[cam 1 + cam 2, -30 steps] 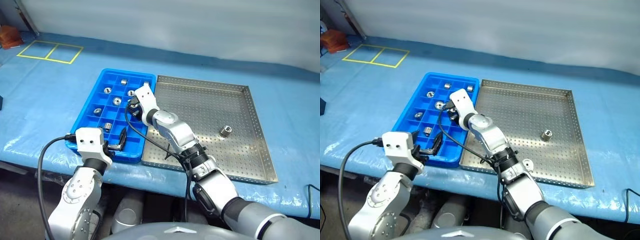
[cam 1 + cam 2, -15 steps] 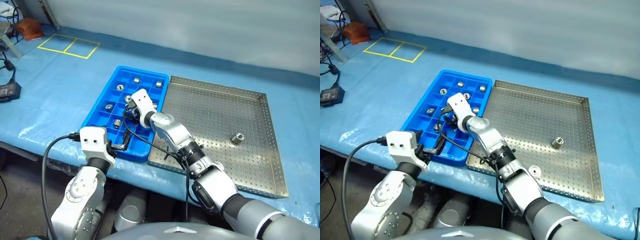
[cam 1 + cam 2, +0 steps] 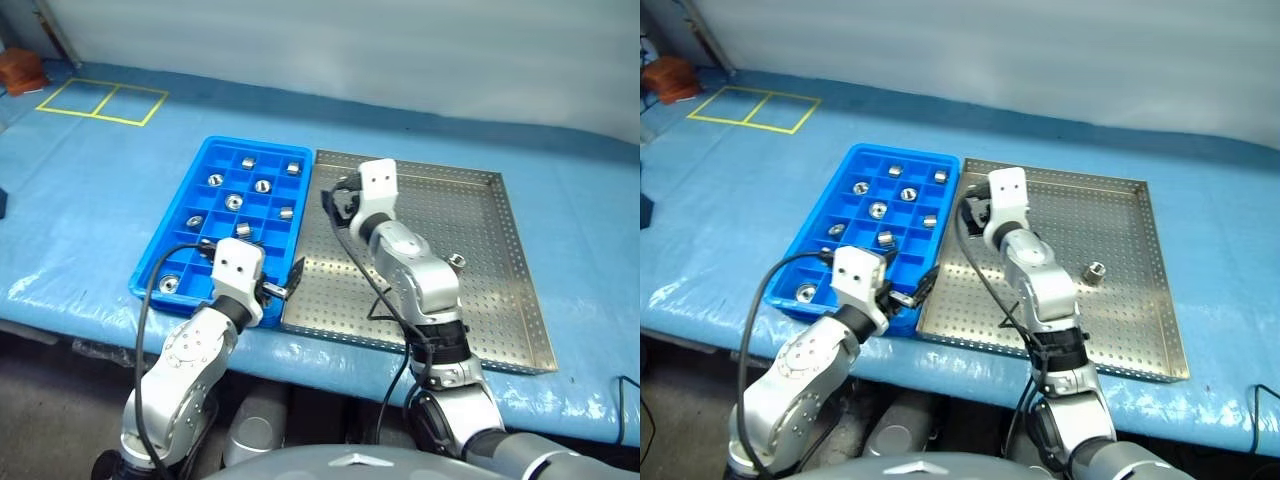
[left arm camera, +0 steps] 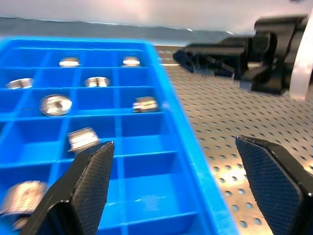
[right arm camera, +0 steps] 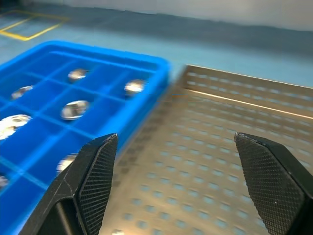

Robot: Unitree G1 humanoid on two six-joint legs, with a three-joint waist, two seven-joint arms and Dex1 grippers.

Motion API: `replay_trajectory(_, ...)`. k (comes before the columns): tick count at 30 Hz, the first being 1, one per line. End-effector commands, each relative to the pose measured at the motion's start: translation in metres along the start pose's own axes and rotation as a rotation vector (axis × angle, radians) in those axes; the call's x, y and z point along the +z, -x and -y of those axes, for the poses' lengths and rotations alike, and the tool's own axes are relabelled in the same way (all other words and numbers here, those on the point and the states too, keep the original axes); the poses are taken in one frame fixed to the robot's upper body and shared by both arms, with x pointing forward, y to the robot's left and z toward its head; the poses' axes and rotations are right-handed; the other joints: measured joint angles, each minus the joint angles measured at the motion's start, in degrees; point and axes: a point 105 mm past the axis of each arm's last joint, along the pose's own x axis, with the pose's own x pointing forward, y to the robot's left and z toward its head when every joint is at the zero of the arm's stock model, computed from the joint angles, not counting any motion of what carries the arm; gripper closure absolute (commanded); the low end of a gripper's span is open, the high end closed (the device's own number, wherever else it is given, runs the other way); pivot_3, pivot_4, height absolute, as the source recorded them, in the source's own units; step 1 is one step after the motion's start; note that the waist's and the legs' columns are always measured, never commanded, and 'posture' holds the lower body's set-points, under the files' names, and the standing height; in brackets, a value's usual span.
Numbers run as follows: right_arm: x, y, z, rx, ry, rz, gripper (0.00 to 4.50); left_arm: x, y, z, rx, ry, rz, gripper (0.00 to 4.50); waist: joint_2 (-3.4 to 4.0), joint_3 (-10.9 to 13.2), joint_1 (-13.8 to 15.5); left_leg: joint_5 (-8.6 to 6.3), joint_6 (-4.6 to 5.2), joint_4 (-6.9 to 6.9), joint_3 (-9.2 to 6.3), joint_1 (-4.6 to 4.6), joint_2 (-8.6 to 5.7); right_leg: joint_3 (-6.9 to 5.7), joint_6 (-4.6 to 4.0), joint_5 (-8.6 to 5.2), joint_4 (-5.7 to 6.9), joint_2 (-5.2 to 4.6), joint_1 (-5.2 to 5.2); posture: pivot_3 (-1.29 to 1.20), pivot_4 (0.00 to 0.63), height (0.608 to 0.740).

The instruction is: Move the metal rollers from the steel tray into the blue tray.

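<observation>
Nearest us, left gripper (image 3: 283, 290) sits low over the near right corner of the blue tray (image 3: 152, 272), right by the seam w/ the steel tray (image 3: 520, 300). Its fingers (image 4: 88, 181) are spread wide, nothing between them.

Blue tray lies left of the steel tray, long sides touching. We count approx 9 rollers in its compartments, one per cell: near-left corner roller (image 3: 169, 284), then roller (image 3: 242, 229), roller (image 3: 233, 201), far row roller (image 3: 249, 161).

Right gripper (image 3: 335, 205) is further out, over the far left part of the steel tray, just beside the blue tray's edge. Fingers (image 5: 95, 176) apart, released, empty; perforated floor shows between them in the wrist view.

Two rollers remain on the steel tray, one hidden behind the right arm, the other mid-right of the floor, well apart from both grippers.

Both trays rest on a blue sheet (image 3: 90, 190). Yellow tape square (image 3: 100, 102) at far left.
</observation>
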Motion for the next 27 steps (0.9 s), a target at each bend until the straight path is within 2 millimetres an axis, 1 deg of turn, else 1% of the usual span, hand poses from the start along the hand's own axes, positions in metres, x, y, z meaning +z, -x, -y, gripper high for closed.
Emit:
replay_trajectory(1,0.003,0.009,0.028,-0.159,0.013,0.017,0.47,0.007,-0.007,0.020,-0.118,-0.002,0.031,0.13,0.00,0.0,-2.8,0.01,0.00,0.00,0.00,0.01,0.01,0.01,0.00,0.01,0.00,-0.01,0.01,0.13,0.150,0.740)
replay_trajectory(5,-0.014,0.014,0.053,-0.303,0.007,-0.041,0.47,0.006,-0.012,0.030,-0.181,0.004,0.024,0.13,0.02,0.0,-7.1,0.03,-0.03,-0.04,0.02,0.10,0.04,0.08,-0.01,0.01,0.06,-0.01,0.03,0.10,0.150,0.740)
replay_trajectory(7,-0.021,0.016,0.059,-0.340,-0.019,-0.054,0.47,0.005,-0.013,0.032,-0.193,0.006,0.020,0.13,0.02,0.0,-8.6,0.06,-0.08,-0.11,0.02,0.17,0.06,0.09,-0.08,-0.03,0.11,0.01,0.05,0.10,0.150,0.740)
replay_trajectory(9,-0.025,0.017,0.061,-0.351,-0.027,-0.064,0.47,0.005,-0.013,0.034,-0.201,0.006,0.016,0.13,0.03,0.0,-9.4,0.10,-0.13,-0.15,0.02,0.22,0.07,0.12,-0.11,-0.05,0.15,0.08,0.04,0.09,0.150,0.740)
replay_trajectory(15,-0.039,0.015,0.059,-0.344,-0.068,-0.101,0.47,0.005,-0.013,0.035,-0.211,0.004,0.010,0.13,0.03,0.0,-9.6,0.15,-0.18,-0.15,0.00,0.29,0.11,0.14,-0.12,-0.06,0.23,0.15,0.06,0.10,0.150,0.740)
replay_trajectory(21,-0.058,0.019,0.066,-0.384,-0.074,-0.147,0.47,0.005,-0.012,0.034,-0.201,0.005,0.008,0.13,0.02,0.0,-9.4,0.15,-0.12,-0.12,0.05,0.26,0.06,0.23,-0.01,0.01,0.17,0.02,0.08,0.12,0.150,0.740)
replay_trajectory(27,-0.068,0.023,0.069,-0.398,-0.066,-0.170,0.47,0.004,-0.010,0.034,-0.196,0.007,0.002,0.13,0.03,0.0,-9.3,0.15,-0.12,-0.12,0.06,0.27,0.07,0.24,0.00,0.01,0.18,0.04,0.08,0.13,0.150,0.740)
